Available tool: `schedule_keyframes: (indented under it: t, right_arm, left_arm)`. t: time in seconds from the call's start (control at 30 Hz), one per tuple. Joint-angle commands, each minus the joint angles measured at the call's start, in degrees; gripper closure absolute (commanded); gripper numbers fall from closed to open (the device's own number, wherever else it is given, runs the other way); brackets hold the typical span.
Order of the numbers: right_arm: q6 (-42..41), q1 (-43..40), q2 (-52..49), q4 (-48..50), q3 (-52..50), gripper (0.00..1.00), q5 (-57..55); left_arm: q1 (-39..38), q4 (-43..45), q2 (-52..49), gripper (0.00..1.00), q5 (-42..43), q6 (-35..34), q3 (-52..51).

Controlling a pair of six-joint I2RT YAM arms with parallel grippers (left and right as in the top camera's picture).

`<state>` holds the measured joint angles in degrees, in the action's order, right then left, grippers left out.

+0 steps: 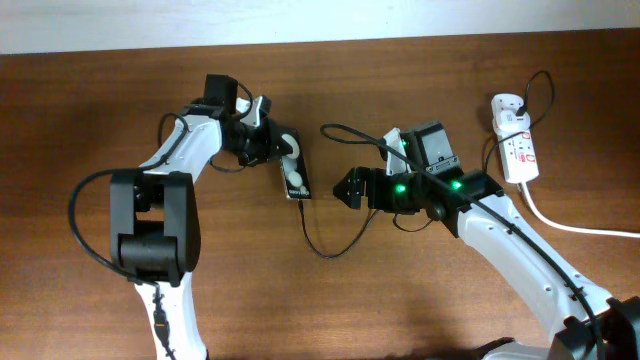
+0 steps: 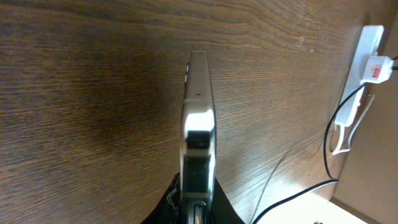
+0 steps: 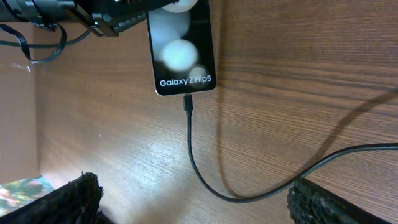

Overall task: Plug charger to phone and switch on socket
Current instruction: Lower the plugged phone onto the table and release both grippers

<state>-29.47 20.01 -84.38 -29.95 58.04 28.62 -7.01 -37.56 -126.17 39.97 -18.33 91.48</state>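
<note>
The black phone (image 1: 294, 170) is held above the wooden table, and its screen shows white round spots and small text in the right wrist view (image 3: 181, 46). My left gripper (image 1: 268, 140) is shut on the phone's far end; the left wrist view shows the phone edge-on (image 2: 198, 118) between the jaws (image 2: 198, 208). The charger's thin black cable (image 1: 325, 250) has its plug tip (image 3: 188, 102) in the phone's near end. My right gripper (image 1: 350, 187) is open and empty just right of the phone, and the cable (image 3: 205, 180) runs between its fingers (image 3: 193, 199). The white socket (image 1: 517, 152) lies at the far right.
A white adapter (image 1: 508, 108) sits at the socket's far end, and a thick white cord (image 1: 570, 225) runs off to the right. The socket also shows in the left wrist view (image 2: 367, 56). A pale surface borders the table's far edge.
</note>
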Motion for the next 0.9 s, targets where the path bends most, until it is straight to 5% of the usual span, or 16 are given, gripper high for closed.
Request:
schedule_keyframes:
  t: [0.0,0.43,0.77,0.87]
  right_arm:
    - [0.0,-0.3,0.4,-0.1,0.4,0.01,-0.9]
    - [0.1,-0.3,0.4,-1.0,0.4,0.01,-1.1]
    - [0.3,-0.3,0.4,-1.2,0.4,0.01,-1.1]
    - [0.3,-0.3,0.4,-1.2,0.4,0.01,-1.1]
  left_arm:
    - [-0.2,0.2,0.4,1.00,1.2,1.0,0.4]
    - [-0.2,-1.1,0.4,0.73,1.1,1.0,0.4]
    - [-0.2,-1.6,0.4,0.36,-1.7,1.1,0.4]
    - [-0.2,-2.4,0.4,0.32,-4.5,1.1,0.4]
